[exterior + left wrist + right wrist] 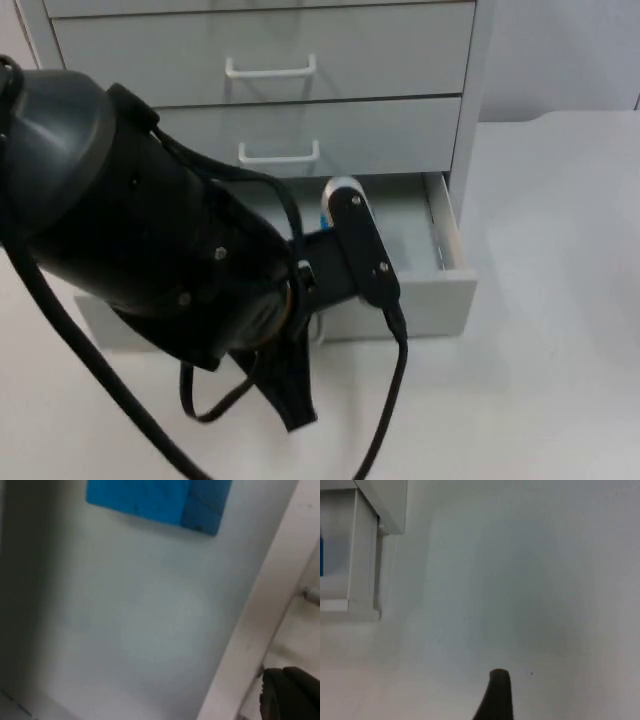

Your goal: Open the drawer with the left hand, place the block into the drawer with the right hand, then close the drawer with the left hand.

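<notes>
The bottom drawer [447,240] of the grey cabinet stands pulled out over the table. A blue block [155,500] lies on its pale floor, and a sliver of the block [325,222] peeks out beside the left arm in the top view. My left gripper [292,695] hovers just outside the drawer's front rim [260,615], while its arm hides most of the drawer from above. Over bare table to the right of the drawer's front corner [362,580] hangs my right gripper [497,695], holding nothing that I can see.
The cabinet [465,60] stands at the back with two shut upper drawers, each with a white handle [270,70]. White table [560,300] stretches to the right of and in front of the open drawer.
</notes>
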You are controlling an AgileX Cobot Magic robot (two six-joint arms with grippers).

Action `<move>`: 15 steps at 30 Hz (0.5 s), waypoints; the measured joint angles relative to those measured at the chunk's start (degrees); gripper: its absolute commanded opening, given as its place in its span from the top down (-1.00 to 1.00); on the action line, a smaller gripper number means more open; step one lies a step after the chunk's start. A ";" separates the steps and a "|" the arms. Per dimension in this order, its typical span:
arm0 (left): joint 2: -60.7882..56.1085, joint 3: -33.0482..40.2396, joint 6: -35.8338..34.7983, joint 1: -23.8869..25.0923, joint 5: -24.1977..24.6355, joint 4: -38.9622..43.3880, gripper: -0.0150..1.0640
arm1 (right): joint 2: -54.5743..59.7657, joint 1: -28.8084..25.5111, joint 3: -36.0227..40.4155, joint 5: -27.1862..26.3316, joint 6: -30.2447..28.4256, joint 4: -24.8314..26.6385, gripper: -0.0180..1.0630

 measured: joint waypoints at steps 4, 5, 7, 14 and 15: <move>0.00 -0.06 -7.05 2.01 0.66 8.04 0.97 | 0.00 0.00 0.00 -0.09 -0.17 0.00 -0.30; 0.00 -0.18 -9.17 2.53 0.97 9.32 0.97 | 0.00 0.00 0.00 -0.09 -0.17 0.00 -0.30; 0.00 -0.37 -10.55 3.16 0.97 10.00 0.97 | 0.00 0.00 0.00 -0.09 -0.17 0.00 -0.30; 2.03 -4.34 -12.43 7.59 0.86 11.05 0.97 | 0.00 0.00 0.00 -0.58 -0.86 0.00 -0.30; 3.08 -5.59 -12.57 8.51 0.91 11.17 0.97 | 0.00 0.00 0.00 -0.61 -1.00 0.00 -0.30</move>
